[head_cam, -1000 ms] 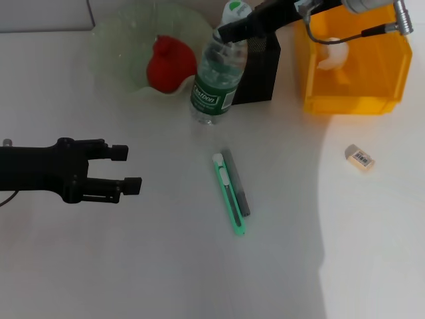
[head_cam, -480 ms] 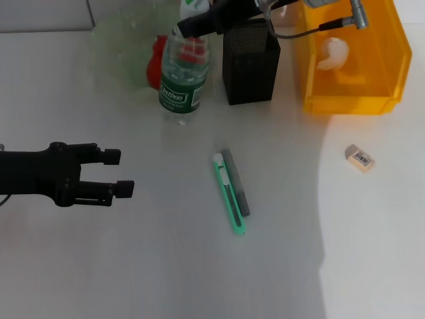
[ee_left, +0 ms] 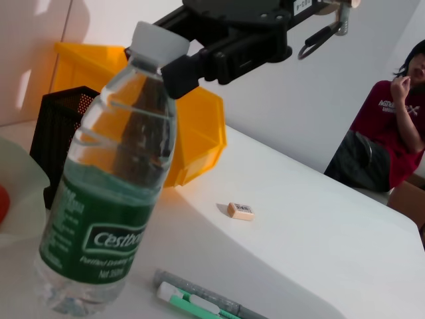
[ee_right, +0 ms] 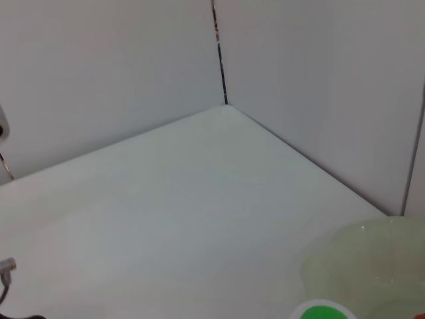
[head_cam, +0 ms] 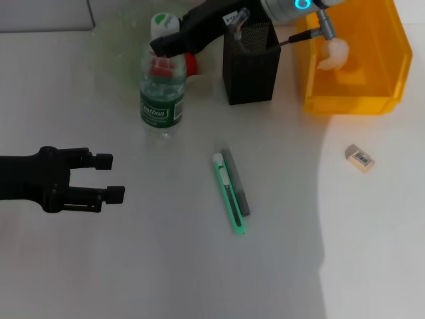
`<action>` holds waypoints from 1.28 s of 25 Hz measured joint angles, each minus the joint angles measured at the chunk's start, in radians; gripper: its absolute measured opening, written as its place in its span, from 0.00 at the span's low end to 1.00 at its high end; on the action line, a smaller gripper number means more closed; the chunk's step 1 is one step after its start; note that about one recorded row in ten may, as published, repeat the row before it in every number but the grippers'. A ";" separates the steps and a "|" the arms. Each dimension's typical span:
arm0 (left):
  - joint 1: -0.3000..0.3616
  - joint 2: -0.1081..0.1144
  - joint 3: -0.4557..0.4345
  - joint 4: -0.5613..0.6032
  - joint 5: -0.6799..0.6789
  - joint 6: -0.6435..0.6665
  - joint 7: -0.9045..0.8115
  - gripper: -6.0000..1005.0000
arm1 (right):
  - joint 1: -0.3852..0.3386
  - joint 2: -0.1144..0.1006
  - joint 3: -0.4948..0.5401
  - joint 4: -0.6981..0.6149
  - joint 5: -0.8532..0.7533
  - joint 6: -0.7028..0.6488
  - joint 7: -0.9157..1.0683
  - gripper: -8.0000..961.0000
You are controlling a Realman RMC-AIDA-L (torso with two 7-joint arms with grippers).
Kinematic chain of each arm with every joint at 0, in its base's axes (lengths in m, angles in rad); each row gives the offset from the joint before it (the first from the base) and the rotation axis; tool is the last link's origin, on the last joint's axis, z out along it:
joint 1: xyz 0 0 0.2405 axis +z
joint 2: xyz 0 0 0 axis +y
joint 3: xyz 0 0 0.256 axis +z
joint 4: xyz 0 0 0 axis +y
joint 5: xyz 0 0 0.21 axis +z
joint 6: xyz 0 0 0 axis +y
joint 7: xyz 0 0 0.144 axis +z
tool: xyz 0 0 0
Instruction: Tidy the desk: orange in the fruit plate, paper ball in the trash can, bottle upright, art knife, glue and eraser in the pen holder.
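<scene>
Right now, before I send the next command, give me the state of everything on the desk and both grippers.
bottle: upright, capped, right gripper at its neck
right gripper: at the bottle top, grip unclear
left gripper: open, empty, hovering over bare desk
art knife: lying flat on the desk
glue: lying flat beside the knife
eraser: lying on the desk, loose
paper ball: inside the trash can
pen holder: upright
</scene>
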 joint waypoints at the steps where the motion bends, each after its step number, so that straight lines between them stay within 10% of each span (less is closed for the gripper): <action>1: 0.001 0.000 0.000 0.000 0.000 0.000 0.000 0.84 | 0.001 0.001 -0.021 0.007 0.000 0.016 -0.005 0.50; 32: 0.011 -0.013 0.002 0.000 0.003 0.020 -0.009 0.84 | 0.027 0.003 -0.166 0.070 0.020 0.113 -0.060 0.51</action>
